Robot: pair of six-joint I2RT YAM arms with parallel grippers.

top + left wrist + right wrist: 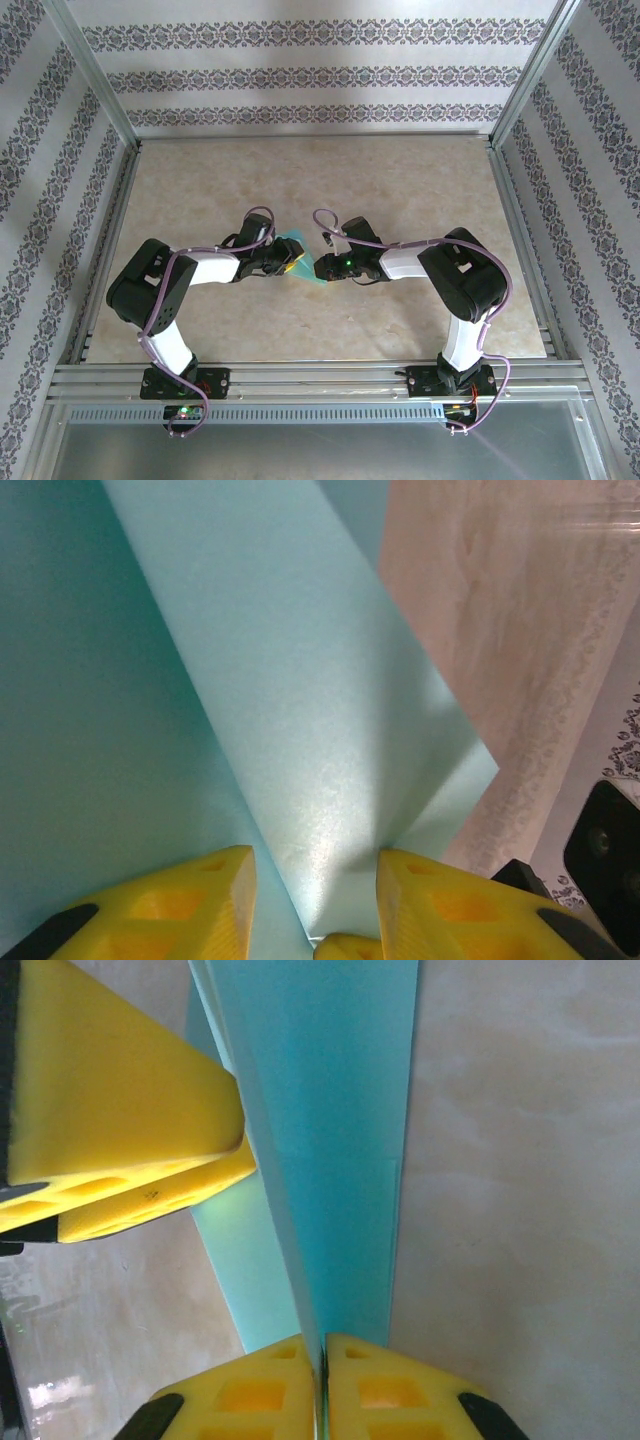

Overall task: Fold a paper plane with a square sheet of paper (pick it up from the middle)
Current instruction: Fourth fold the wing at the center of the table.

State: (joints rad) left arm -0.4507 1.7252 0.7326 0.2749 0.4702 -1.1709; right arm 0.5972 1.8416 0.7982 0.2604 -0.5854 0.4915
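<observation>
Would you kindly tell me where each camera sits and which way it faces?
Top external: above and behind the arm bases, facing down at the beige table; both arms show, left gripper and right gripper meeting at the light-blue creased paper plane.
Left wrist: on that wrist, facing along its yellow fingers, jaws apart, onto the plane.
Right wrist: likewise; jaws shut on the plane, left gripper alongside.
Shared: the plane, in all three.

- The top external camera looked down on the whole table (400, 190), arm bases (185, 383) at 6 o'clock.
- The left wrist camera sat close against the paper plane (300, 730).
- The right wrist camera, equally close, shared that plane.
</observation>
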